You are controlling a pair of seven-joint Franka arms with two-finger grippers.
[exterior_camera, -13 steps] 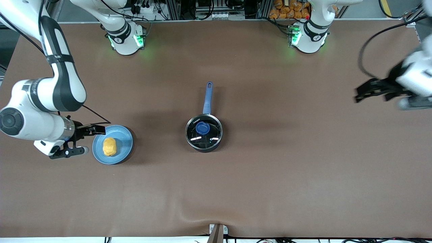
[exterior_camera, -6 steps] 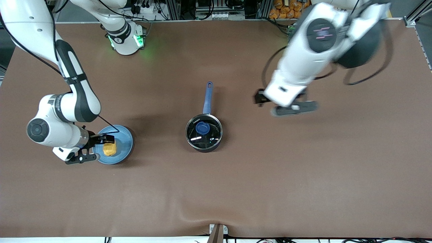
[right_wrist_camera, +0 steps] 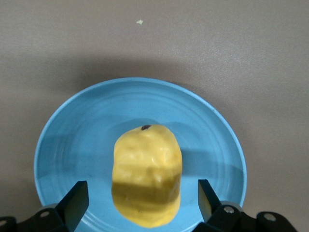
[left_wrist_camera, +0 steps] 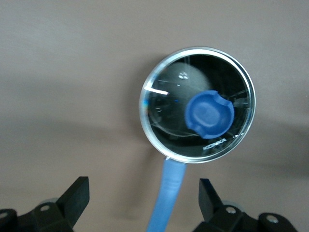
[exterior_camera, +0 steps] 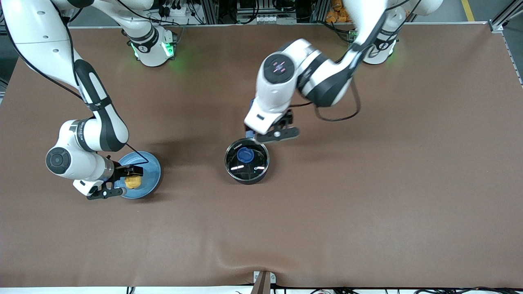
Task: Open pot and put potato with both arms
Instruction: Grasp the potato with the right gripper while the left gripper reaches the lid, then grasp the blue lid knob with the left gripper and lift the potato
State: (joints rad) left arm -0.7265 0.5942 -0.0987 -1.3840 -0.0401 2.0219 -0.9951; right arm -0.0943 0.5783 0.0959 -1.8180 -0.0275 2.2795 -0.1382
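The black pot [exterior_camera: 246, 163] stands mid-table with its glass lid [left_wrist_camera: 166, 101] on; the lid's blue knob [exterior_camera: 245, 154] also shows in the left wrist view [left_wrist_camera: 210, 115]. My left gripper [exterior_camera: 267, 134] is open above the pot's blue handle [left_wrist_camera: 166, 198], which lies between its fingers [left_wrist_camera: 77, 195] without touching them. The yellow potato [exterior_camera: 132, 182] lies on a light-blue plate [exterior_camera: 149, 169] toward the right arm's end. My right gripper [exterior_camera: 124, 181] is open with a finger [right_wrist_camera: 77, 198] on each side of the potato [right_wrist_camera: 147, 169], clear of it.
The left arm covers most of the pot's handle in the front view. Bare brown table [exterior_camera: 367, 196] lies around the pot and the plate [right_wrist_camera: 67, 145]. A small metal bracket [exterior_camera: 263, 281] sits at the table edge nearest the front camera.
The left arm swung in from its end of the table to over the pot's handle. The right gripper moved over the plate and now straddles the potato.
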